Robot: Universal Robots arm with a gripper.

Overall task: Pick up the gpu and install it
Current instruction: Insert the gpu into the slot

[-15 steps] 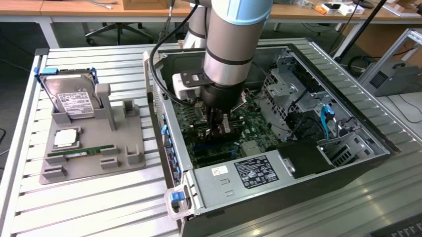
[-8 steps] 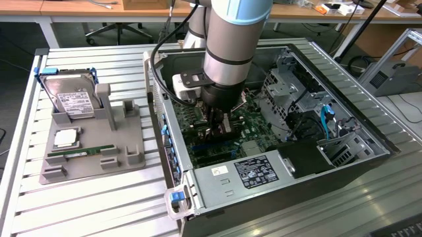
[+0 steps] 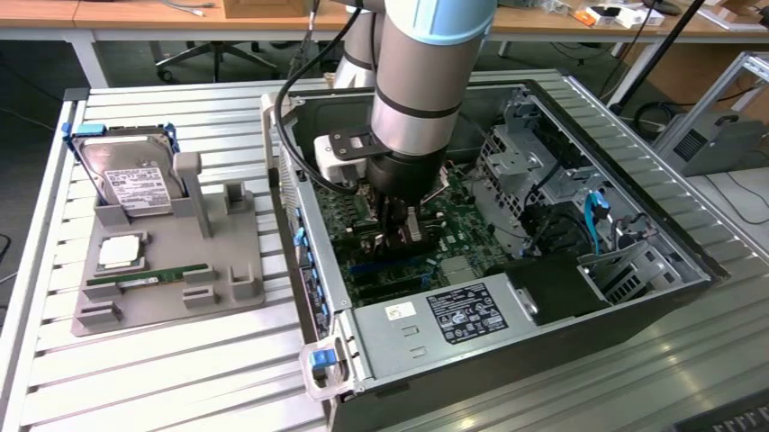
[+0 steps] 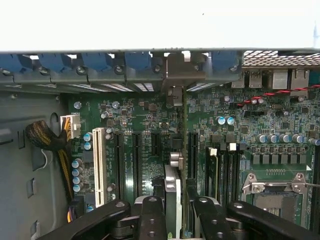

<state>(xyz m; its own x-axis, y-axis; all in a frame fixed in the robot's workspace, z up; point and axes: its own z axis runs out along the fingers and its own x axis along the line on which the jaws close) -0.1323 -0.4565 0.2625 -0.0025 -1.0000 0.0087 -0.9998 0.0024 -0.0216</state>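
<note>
My gripper (image 3: 402,236) is lowered inside the open computer case (image 3: 673,234), just over the green motherboard (image 3: 463,236). It is shut on the gpu (image 4: 172,192), a thin card that I see edge-on between the two black fingers (image 4: 151,220) in the wrist view. The card stands upright and runs along the expansion slots (image 4: 136,160). Its silvery metal end (image 4: 175,80) reaches the case's rear wall with the blue latches (image 4: 100,62). I cannot tell whether the card's lower edge sits in a slot.
On the exterior view's left, a grey holder (image 3: 229,270) carries a silver hard drive (image 3: 132,180), a small square chip (image 3: 121,252) and a green memory stick (image 3: 150,277). Inside the case are a power supply (image 3: 451,315), drive cages (image 3: 529,162) and a yellow-black cable bundle (image 4: 47,140).
</note>
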